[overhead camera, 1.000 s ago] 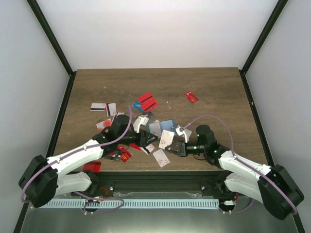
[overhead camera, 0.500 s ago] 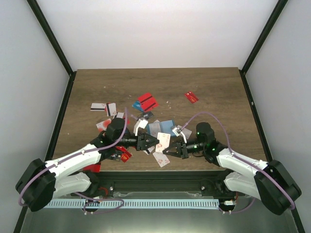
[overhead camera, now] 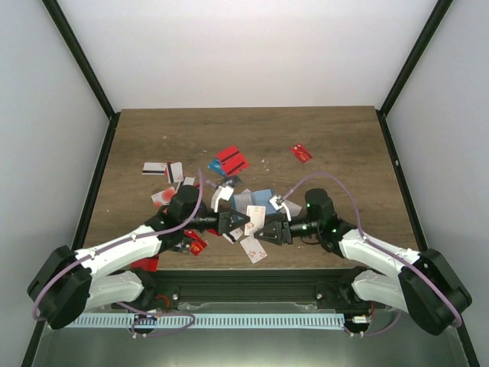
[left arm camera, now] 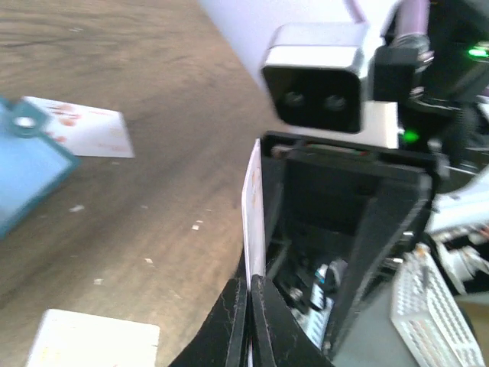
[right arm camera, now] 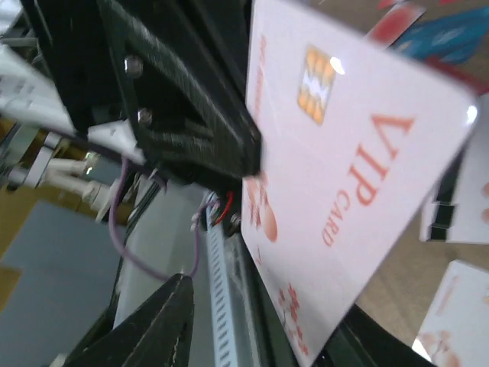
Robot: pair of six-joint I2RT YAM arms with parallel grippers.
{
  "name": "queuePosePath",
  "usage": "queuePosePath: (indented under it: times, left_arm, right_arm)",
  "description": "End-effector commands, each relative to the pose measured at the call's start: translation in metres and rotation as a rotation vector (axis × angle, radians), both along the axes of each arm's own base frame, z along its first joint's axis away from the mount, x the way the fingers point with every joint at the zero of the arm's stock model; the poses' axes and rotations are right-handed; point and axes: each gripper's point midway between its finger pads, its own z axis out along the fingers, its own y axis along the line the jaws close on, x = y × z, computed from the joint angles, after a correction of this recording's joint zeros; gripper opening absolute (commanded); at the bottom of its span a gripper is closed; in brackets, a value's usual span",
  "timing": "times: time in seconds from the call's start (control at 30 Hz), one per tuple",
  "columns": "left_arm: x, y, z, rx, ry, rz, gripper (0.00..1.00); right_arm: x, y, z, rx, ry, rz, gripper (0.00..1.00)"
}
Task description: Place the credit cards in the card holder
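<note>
**Well, nose to nose over one card**

Can spot, from the top view, the left gripper (overhead camera: 238, 222) and right gripper (overhead camera: 265, 230) tip to tip above the near part of the table (overhead camera: 328, 138), with a white card (overhead camera: 254, 218) upright between them. Can't read either grip from up there though. Need the left wrist view for that: shows the card edge-on, pinched tight between the left fingers (left arm camera: 229, 321). Need the right wrist view for the face: red "VIP CARD" print plus a gold chip, and the right fingers (right arm camera: 157, 329) spread wide, not clamping anything. Found the holder (overhead camera: 263, 196) lying flat just beyond the grippers, among loose cards (overhead camera: 231, 160). Compared with a second ago: left gripper now closed on the card, right gripper opened.
</note>
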Motion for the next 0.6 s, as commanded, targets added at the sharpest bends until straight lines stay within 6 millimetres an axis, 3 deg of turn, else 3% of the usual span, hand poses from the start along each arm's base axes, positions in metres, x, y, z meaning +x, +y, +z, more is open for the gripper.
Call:
queuePosePath:
  times: [0.0,0.27,0.57]
  left_arm:
    - [0.042,0.014,-0.026,0.157,0.021,0.217,0.04]
    - [0.084,0.016,-0.052,0.264,0.123,0.307,0.04]
    - [0.107,0.022,-0.106,0.394,0.331,0.31,0.04]
  right_arm:
    - [0.054,-0.006,-0.011,-0.159,-0.038,-0.246,0.45]
    - [0.127,-0.047,-0.045,-0.361,0.046,-0.608,0.44]
    - [0.181,-0.05,-0.05,-0.472,0.016,-0.728,0.39]
